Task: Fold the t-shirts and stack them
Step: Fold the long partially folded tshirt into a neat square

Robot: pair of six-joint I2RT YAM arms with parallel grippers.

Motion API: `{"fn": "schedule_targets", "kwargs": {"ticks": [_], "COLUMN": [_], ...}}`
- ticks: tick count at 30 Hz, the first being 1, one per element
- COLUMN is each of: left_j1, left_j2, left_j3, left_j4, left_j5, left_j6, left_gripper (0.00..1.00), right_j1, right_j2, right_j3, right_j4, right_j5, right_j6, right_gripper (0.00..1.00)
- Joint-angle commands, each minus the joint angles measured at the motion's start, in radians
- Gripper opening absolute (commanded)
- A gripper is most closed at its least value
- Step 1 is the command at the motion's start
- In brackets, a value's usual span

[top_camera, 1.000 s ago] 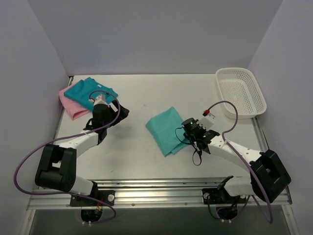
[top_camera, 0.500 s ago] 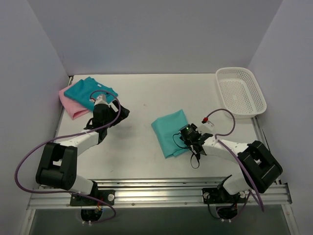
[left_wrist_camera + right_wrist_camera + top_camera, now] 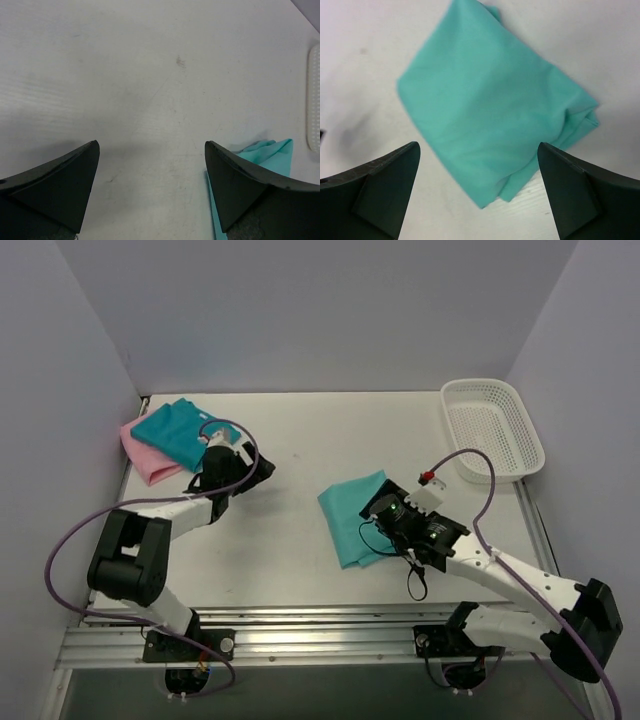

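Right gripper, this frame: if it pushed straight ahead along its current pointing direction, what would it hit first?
The right gripper would most likely meet the folded sea-green t-shirt first; it fills the space between the open jaws in the wrist view. Depth is unclear.

The top camera looks down from high at the near edge on the whole worktop [image 3: 300, 430]. The left wrist camera looks low across it, the right one closely down. All share the sea-green t-shirt [image 3: 350, 520] [image 3: 272, 160] [image 3: 490, 115].
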Motion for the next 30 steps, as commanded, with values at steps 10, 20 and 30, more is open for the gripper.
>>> {"fn": "schedule_targets", "kwargs": {"ticks": [10,20,30], "left_j1": [-0.135,-0.182,-0.191], "left_j2": [0.426,0.338,0.161], "left_j3": [0.456,0.378,0.234], "left_j4": [0.072,0.107,-0.009], "left_j5": [0.263,0.249,0.173], "left_j6": [0.04,0.013,0.069], "left_gripper": [0.97,0.97,0.98], "right_j1": [0.003,-0.177,-0.318], "right_j2": [-0.049,0.51,0.678], "right_j3": [0.023,0.259,0.296], "right_j4": [0.316,0.502,0.522], "right_j5": [0.061,-0.033,-0.045], "right_j6": [-0.309,-0.377,-0.337], "right_gripper": [0.35,0.0,0.0]}}
